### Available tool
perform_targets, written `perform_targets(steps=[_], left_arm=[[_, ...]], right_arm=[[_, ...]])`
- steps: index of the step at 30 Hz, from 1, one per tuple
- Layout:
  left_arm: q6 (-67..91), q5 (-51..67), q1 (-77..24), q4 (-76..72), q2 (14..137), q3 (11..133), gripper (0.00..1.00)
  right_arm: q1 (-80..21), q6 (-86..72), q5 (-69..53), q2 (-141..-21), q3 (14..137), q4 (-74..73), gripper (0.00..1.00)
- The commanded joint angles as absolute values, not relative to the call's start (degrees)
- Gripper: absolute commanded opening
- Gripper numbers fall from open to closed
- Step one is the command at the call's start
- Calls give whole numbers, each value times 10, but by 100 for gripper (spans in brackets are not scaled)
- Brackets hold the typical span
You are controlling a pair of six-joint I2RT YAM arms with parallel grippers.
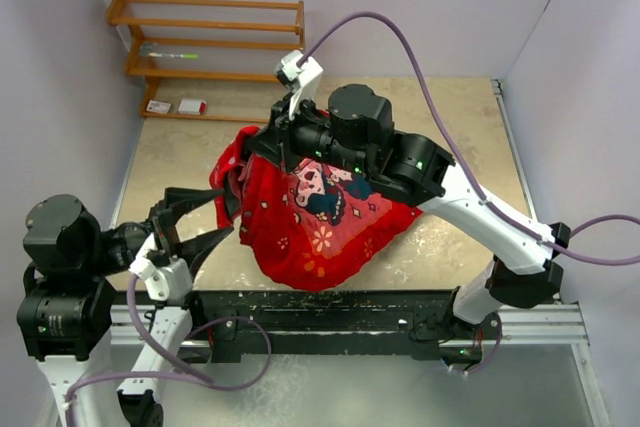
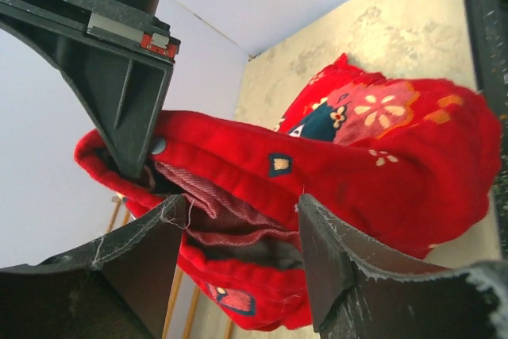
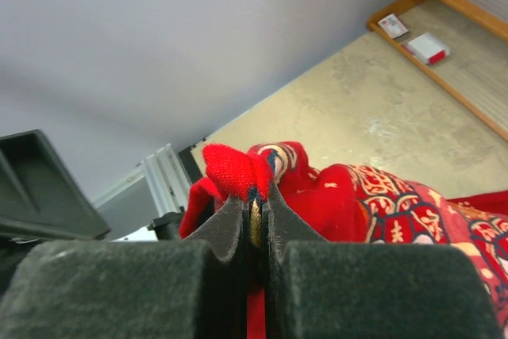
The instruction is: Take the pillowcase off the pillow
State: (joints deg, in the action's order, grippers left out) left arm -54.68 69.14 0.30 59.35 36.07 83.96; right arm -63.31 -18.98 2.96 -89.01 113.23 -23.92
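Red woven pillowcase (image 1: 318,237) bunches in folds, pinched by right tool (image 3: 255,213).

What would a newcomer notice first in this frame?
The bright red pillowcase dominates, held up well above mid-table. The right gripper is shut on a fold at the cloth's far-left edge, and the left gripper stands open at the cover's paler inner mouth. A wooden rack sits at the back left.

The right arm (image 1: 415,162) covers part of the pillowcase (image 1: 320,237); the shelf boxes (image 1: 191,106) are too small to read.
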Motion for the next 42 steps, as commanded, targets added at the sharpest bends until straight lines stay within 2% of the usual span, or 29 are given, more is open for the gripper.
perform_targets(steps=[1,12,19,31,35,42], left_arm=[[-634,722,30,571,365,812,62],[-747,724,39,600,347,765,63],[-809,680,40,678,391,773,54],[-869,639,40,666,391,749,53],[-840,647,40,637,390,738,43],[-839,696,40,658,356,689,9]], right_arm=[[-631,-213,-4,-905,1193,-202,0],[-637,-224,-28,-937,1228,-219,0],[-644,-223,-49,-939,1235,-221,0],[-657,-211,-76,-947,1241,-251,0],[-660,-212,-88,-948,1238,-247,0],[-661,-231,-74,-967,1264,-242,0]])
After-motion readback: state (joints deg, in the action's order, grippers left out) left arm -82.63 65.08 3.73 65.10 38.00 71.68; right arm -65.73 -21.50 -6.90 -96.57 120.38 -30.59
